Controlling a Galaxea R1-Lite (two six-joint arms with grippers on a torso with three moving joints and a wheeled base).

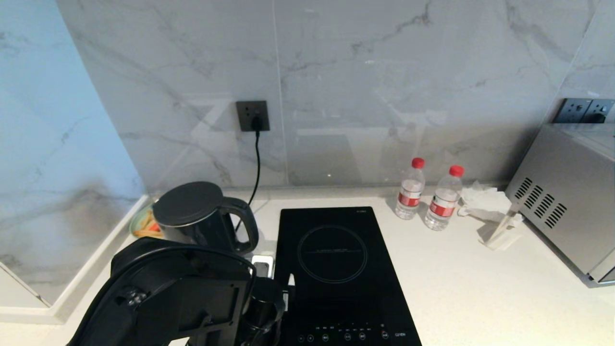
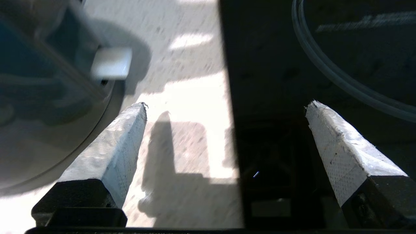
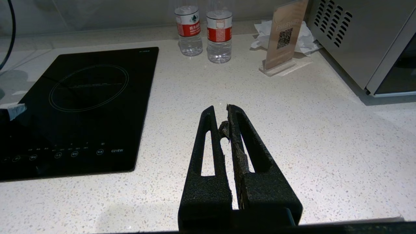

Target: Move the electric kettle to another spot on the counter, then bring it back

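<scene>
The electric kettle (image 1: 199, 218) is glossy black with a flat grey lid and stands at the back left of the white speckled counter (image 1: 480, 288), its loop handle (image 1: 246, 226) turned toward the hob. My left arm (image 1: 182, 293) reaches in just in front of it. The left gripper (image 2: 226, 104) is open and empty, hovering over the counter strip (image 2: 182, 97) and the hob's edge, with a dark round shape (image 2: 39, 97) beside one finger. It does not touch the kettle. My right gripper (image 3: 221, 109) is shut and empty over bare counter right of the hob.
A black induction hob (image 1: 336, 269) lies right of the kettle, a white finger of my left gripper between them. A cord (image 1: 257, 158) runs up to a wall socket. Two water bottles (image 1: 411, 190), crumpled tissue (image 1: 480, 199), a sign stand (image 1: 502, 230) and a steel microwave (image 1: 567, 192) fill the right.
</scene>
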